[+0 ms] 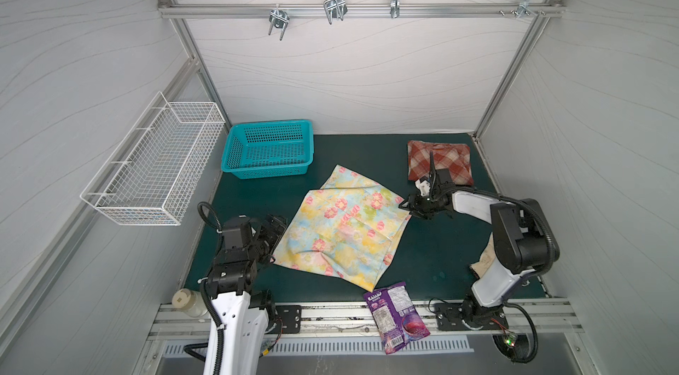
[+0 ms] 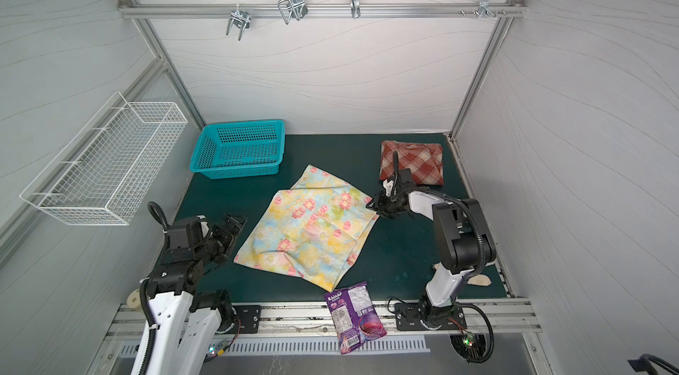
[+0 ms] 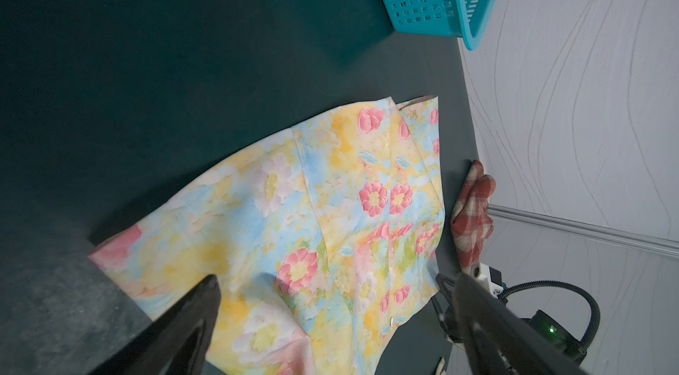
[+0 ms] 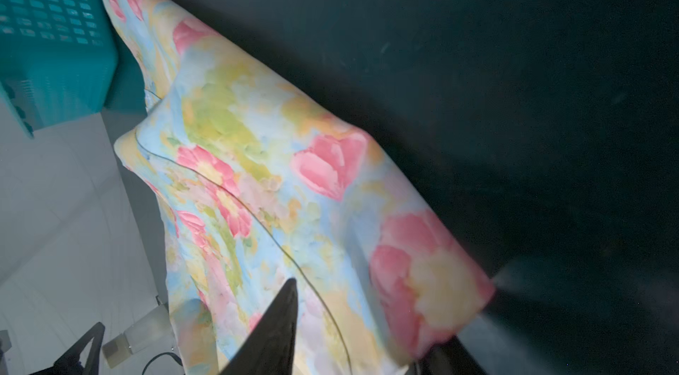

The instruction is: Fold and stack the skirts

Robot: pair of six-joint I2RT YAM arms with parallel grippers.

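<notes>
Left end effector (image 1: 275,239) open beside limp pastel floral cloth skirt (image 1: 341,233).
Right end effector (image 1: 408,208) pinches its corner; hems likely grip best.

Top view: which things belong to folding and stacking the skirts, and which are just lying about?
Job in hand:
floral skirt
plaid skirt

Lying about:
teal basket
wire basket
purple snack bag
cream cloth behind the right arm
pale bottle

Right pincer (image 1: 407,207) grip on floral skirt (image 4: 294,171) unclear, wrist view blurred; cream cloth (image 1: 487,257) mostly hidden behind right arm (image 1: 514,237).
</notes>
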